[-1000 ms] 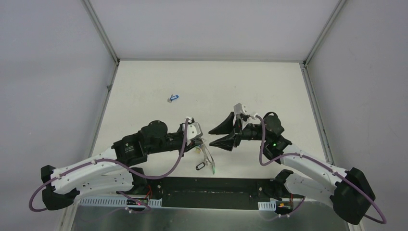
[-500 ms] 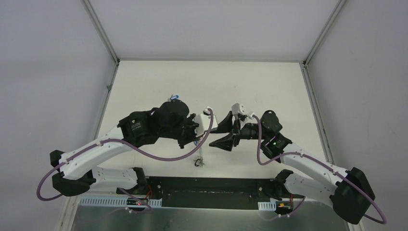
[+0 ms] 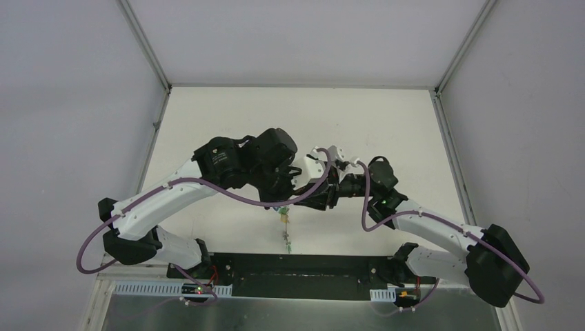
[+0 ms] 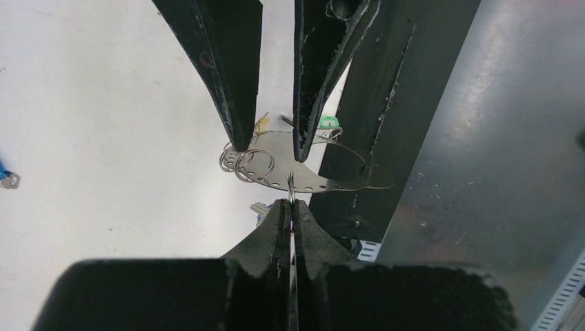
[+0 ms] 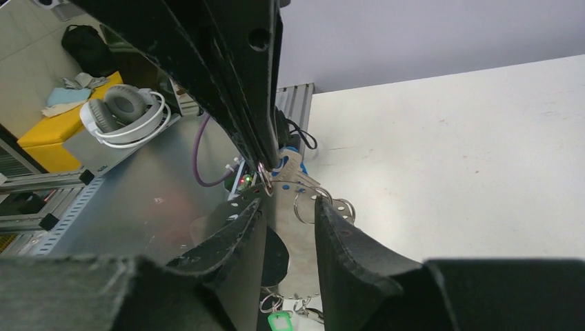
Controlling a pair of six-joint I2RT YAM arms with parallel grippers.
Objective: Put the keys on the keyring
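Observation:
The keyring [image 4: 324, 181] is a thin grey metal crescent with holes along its rim. My left gripper [image 4: 292, 204] is shut on a small ring at its edge and holds it in the air. Small split rings [image 4: 245, 163], a green tag [image 4: 328, 123] and a yellow-orange tag [image 4: 261, 124] hang from it. My right gripper [image 5: 288, 205] is open, one finger on each side of the keyring [image 5: 295, 238], with the green tag [image 5: 279, 321] below. In the top view the keyring [image 3: 285, 227] dangles below the left gripper [image 3: 284, 205], beside the right gripper [image 3: 312, 200]. A blue key [image 4: 3, 174] lies on the table.
The white table [image 3: 386, 131] has grey walls on three sides. A black strip and a metal plate [image 3: 303, 303] run along the near edge by the arm bases. The left arm's bulk [image 3: 248, 162] hangs over the table's middle.
My left gripper has turned, still holding the keyring in the air. My right gripper has moved left, so its open fingers now stand on either side of the keyring.

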